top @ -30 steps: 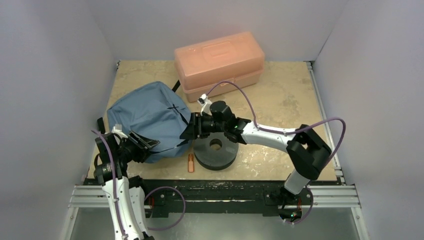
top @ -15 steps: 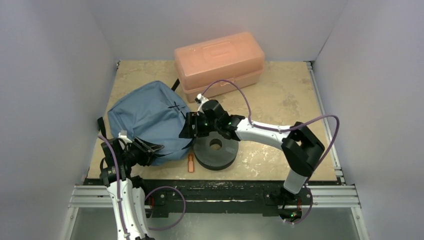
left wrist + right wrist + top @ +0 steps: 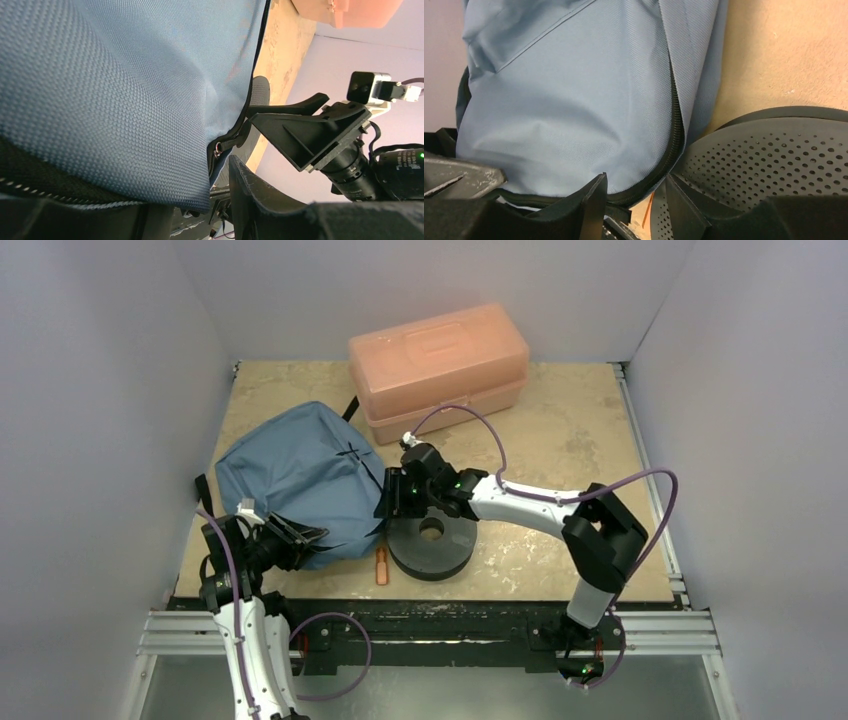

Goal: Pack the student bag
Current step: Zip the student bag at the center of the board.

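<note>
Student bag (image 3: 300, 475), a slate-blue fabric backpack, is lying on the left of the beige table (image 3: 580, 440), just beside the black perforated disc (image 3: 432, 540). My right pincer (image 3: 634, 187) is standing half-open astride its black zipper (image 3: 676, 135), risking to pinch only cloth and slip. For my left pincer (image 3: 305, 537), at the bag's near edge, there is no grip yet.

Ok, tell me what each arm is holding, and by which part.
Left gripper: nothing yet, jaws at the student bag's near edge. Right gripper: nothing yet, jaws astride the zipper.
</note>
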